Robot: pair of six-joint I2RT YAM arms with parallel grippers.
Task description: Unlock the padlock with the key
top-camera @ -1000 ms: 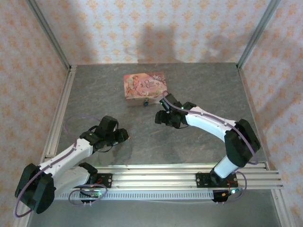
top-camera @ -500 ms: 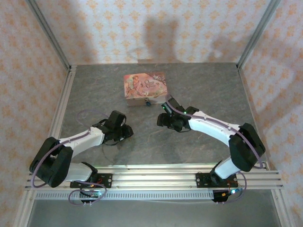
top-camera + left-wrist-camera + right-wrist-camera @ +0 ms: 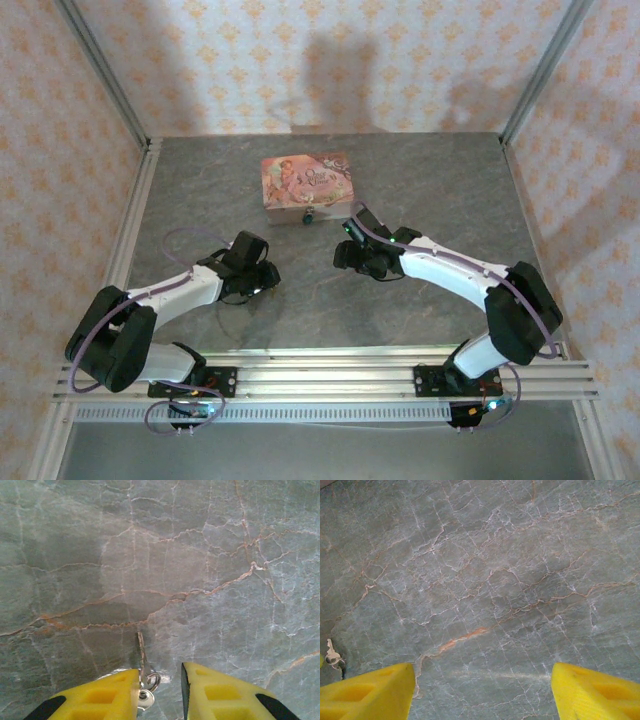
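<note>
Left wrist view gives you the key [image 3: 142,652] flat on the table [image 3: 225,555]. Its blade pokes out ahead of the left hand [image 3: 160,672], and its ring end lies against one yellow finger [image 3: 110,695]. Those fingers stand a little apart, pinching nothing. Your right hand [image 3: 483,675] is spread wide over the table. From the top view, the padlock [image 3: 309,214] sits at the box's [image 3: 307,180] near face, well apart from the left hand.

Blue padlock [image 3: 309,214], pink floral box [image 3: 307,184], grey veined table [image 3: 430,185]
</note>
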